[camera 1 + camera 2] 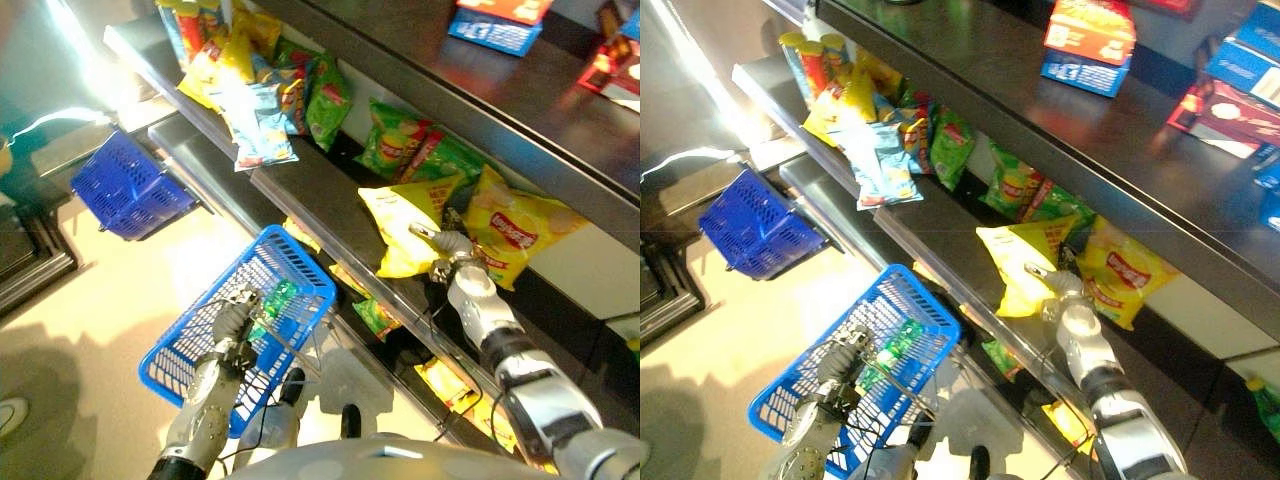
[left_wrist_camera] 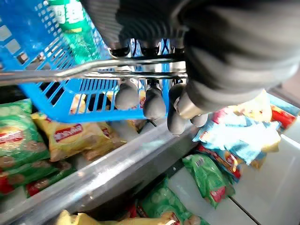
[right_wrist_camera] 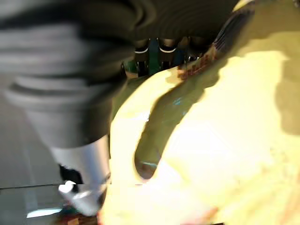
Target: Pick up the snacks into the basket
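The right hand point(image 1: 452, 248) is up on the middle shelf point(image 1: 310, 195) with its fingers and thumb open at the top edge of a yellow chip bag point(image 1: 405, 225); from its own wrist view the bag's crinkled skin fills the space under the thumb. The left hand point(image 1: 232, 322) has its fingers curled round the metal handle point(image 2: 93, 70) of the blue basket point(image 1: 200, 345), which hangs below and in front of the shelf edge with a green bottle point(image 1: 280, 298) already lying in it. The worry, I'd say, is the hold: it looks set to be a pinch on a slippery, puffed bag near one corner, so the bag could slide out or swing and drop short of the basket, onto the lower shelf or the floor. It also lies touching another yellow bag point(image 1: 515, 232) and near the green bags point(image 1: 410, 145), so a careless pull might drag a neighbour off the edge. A second blue basket point(image 1: 128, 185) sits well apart on the floor.
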